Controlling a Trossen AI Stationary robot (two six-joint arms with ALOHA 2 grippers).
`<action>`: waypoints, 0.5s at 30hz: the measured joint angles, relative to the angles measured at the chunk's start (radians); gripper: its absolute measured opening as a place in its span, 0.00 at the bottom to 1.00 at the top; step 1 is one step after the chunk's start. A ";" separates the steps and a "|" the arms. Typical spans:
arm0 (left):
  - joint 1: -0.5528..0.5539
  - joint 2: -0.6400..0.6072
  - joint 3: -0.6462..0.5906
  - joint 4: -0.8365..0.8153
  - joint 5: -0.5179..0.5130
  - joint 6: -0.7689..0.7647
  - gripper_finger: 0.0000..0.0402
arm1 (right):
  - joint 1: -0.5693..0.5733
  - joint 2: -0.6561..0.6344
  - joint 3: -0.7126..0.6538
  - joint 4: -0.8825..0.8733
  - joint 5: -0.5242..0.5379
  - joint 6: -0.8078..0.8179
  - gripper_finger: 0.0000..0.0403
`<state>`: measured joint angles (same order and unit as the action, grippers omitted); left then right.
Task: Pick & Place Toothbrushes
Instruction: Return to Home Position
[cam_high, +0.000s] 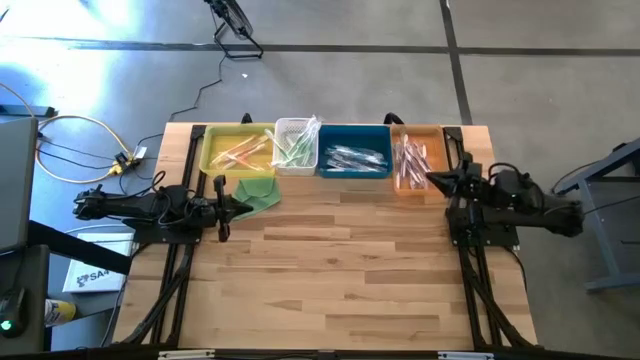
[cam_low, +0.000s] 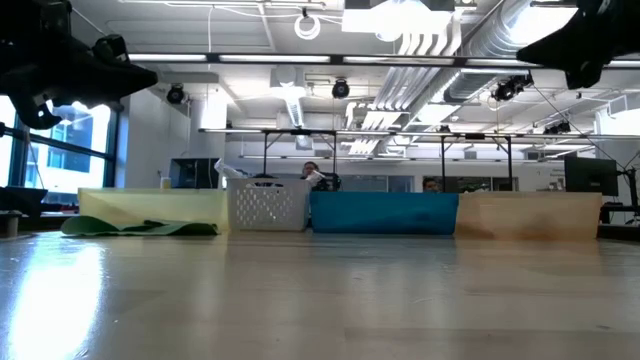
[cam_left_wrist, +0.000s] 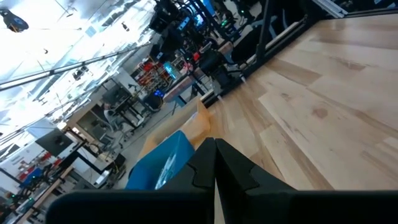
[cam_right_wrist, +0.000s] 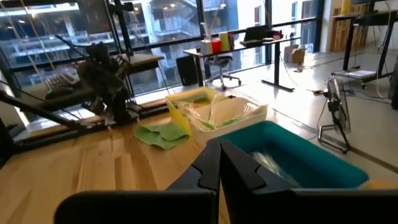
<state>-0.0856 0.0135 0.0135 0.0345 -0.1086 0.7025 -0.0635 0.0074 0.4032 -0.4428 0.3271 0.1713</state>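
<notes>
L claw (cam_left_wrist: 215, 146) clenched, empty, over surface (cam_high: 350, 260) left side, just beside green cloth (cam_high: 262, 194). R claw (cam_right_wrist: 219, 144) clenched, empty, near orange bin (cam_high: 418, 128). Toothbrushes (cam_high: 355, 158) in yellow bin (cam_high: 207, 150), white basket (cam_high: 282, 126), blue bin (cam_high: 355, 131), orange bin, far edge.

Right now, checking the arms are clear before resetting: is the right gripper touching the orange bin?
Apart. The low view shows the right gripper hanging well above the orange bin.
</notes>
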 joint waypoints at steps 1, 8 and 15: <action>0.000 0.000 0.000 0.000 0.000 0.000 0.00 | 0.000 0.000 -0.018 0.023 0.000 0.001 0.00; 0.000 0.000 -0.001 0.000 0.000 -0.002 0.00 | 0.000 -0.001 -0.189 0.197 -0.033 0.010 0.00; 0.000 0.000 -0.001 -0.001 0.001 -0.019 0.00 | 0.000 -0.001 -0.321 0.289 -0.107 0.010 0.00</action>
<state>-0.0853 0.0135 0.0128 0.0331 -0.1078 0.6838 -0.0634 0.0060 0.0819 -0.1542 0.2198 0.1811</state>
